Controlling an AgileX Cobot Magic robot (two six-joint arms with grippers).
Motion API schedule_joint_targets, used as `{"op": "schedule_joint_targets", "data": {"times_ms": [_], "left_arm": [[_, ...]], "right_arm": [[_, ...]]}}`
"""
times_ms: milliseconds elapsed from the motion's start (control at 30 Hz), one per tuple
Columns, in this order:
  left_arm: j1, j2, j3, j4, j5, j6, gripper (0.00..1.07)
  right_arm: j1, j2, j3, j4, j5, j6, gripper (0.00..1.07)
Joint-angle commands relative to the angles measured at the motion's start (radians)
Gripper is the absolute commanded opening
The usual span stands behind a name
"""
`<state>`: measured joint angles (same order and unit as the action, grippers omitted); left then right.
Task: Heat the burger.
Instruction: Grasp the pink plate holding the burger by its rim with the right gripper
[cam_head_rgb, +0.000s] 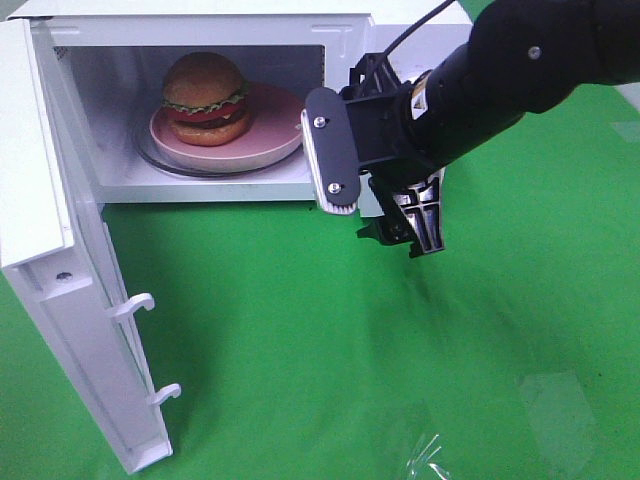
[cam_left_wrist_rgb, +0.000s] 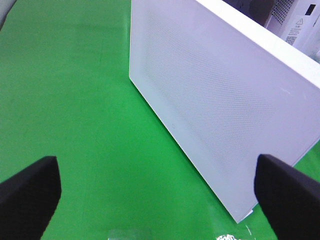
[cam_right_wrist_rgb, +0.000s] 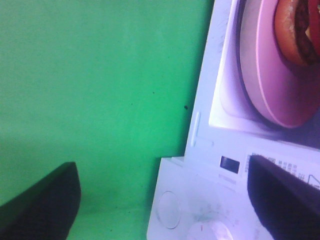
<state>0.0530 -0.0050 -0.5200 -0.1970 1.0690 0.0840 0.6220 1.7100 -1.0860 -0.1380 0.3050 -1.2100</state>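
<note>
the left gripper (cam_left_wrist_rgb: 160, 200) is spread wide, with nothing between its two black fingers (cam_left_wrist_rgb: 30, 195). you can only see it from its own camera. it hangs over the green cloth (cam_left_wrist_rgb: 65, 100), near the outside of the white door (cam_left_wrist_rgb: 215, 100), and it is not touching the door.

on the left of the high view, that door (cam_head_rgb: 60, 250) is swung all the way out. next comes the white microwave (cam_head_rgb: 200, 192), with its inside showing. the burger (cam_head_rgb: 205, 98) is in there. it sits up straight on the pink plate (cam_head_rgb: 275, 150), and the plate lies flat inside.

to the right of the plate is the right gripper (cam_head_rgb: 375, 190). it is spread wide too and holds nothing. it is just outside the opening, in front of the side where the controls are. it touches neither the plate nor the burger. its own camera shows a round knob (cam_right_wrist_rgb: 207, 232) on that side.

so the first big job looks done: the food is inside. what is left, i think, is to push the door shut and then turn the knob to start the heat. the door is nearest the left gripper, so that arm may be the one to close it.
</note>
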Motion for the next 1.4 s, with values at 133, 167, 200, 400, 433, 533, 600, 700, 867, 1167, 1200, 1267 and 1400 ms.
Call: {"op": "schedule_joint_targets", "data": {"times_ms": [133, 167, 200, 400, 433, 533, 600, 700, 867, 1167, 1200, 1267, 1400], "left_arm": [[-0.005, -0.016, 0.002, -0.008, -0.006, -0.004, 0.98], [-0.005, -0.016, 0.002, -0.008, -0.006, -0.004, 0.98], [-0.005, -0.016, 0.002, -0.008, -0.006, -0.004, 0.98], [-0.005, -0.016, 0.002, -0.008, -0.006, -0.004, 0.98], [-0.005, -0.016, 0.002, -0.008, -0.006, -0.004, 0.98], [-0.005, -0.016, 0.002, -0.008, -0.006, -0.004, 0.98], [-0.005, -0.016, 0.002, -0.008, -0.006, -0.004, 0.98], [-0.005, -0.016, 0.002, -0.008, -0.006, -0.004, 0.98], [-0.005, -0.016, 0.002, -0.008, -0.006, -0.004, 0.98], [-0.005, -0.016, 0.002, -0.008, -0.006, -0.004, 0.98], [-0.005, -0.016, 0.002, -0.008, -0.006, -0.004, 0.98], [-0.005, -0.016, 0.002, -0.008, -0.006, -0.004, 0.98], [-0.005, -0.016, 0.002, -0.008, -0.006, -0.004, 0.98]], "right_arm": [[0.042, 0.068, -0.085, -0.08, -0.008, 0.087, 0.86], [0.042, 0.096, -0.115, -0.085, -0.008, 0.103, 0.86], [0.042, 0.122, -0.143, -0.085, -0.007, 0.106, 0.85], [0.055, 0.183, -0.22, -0.088, -0.008, 0.106, 0.85], [0.063, 0.211, -0.248, -0.089, -0.008, 0.106, 0.85], [0.065, 0.257, -0.3, -0.089, -0.008, 0.109, 0.84], [0.065, 0.284, -0.332, -0.089, -0.007, 0.109, 0.84], [0.065, 0.321, -0.374, -0.087, -0.003, 0.11, 0.83], [0.065, 0.364, -0.421, -0.087, 0.006, 0.132, 0.82], [0.065, 0.458, -0.532, -0.085, 0.021, 0.133, 0.81], [0.065, 0.477, -0.556, -0.084, 0.022, 0.133, 0.8], [0.065, 0.495, -0.576, -0.084, 0.023, 0.133, 0.8], [0.064, 0.525, -0.606, -0.084, 0.026, 0.133, 0.8]]}}
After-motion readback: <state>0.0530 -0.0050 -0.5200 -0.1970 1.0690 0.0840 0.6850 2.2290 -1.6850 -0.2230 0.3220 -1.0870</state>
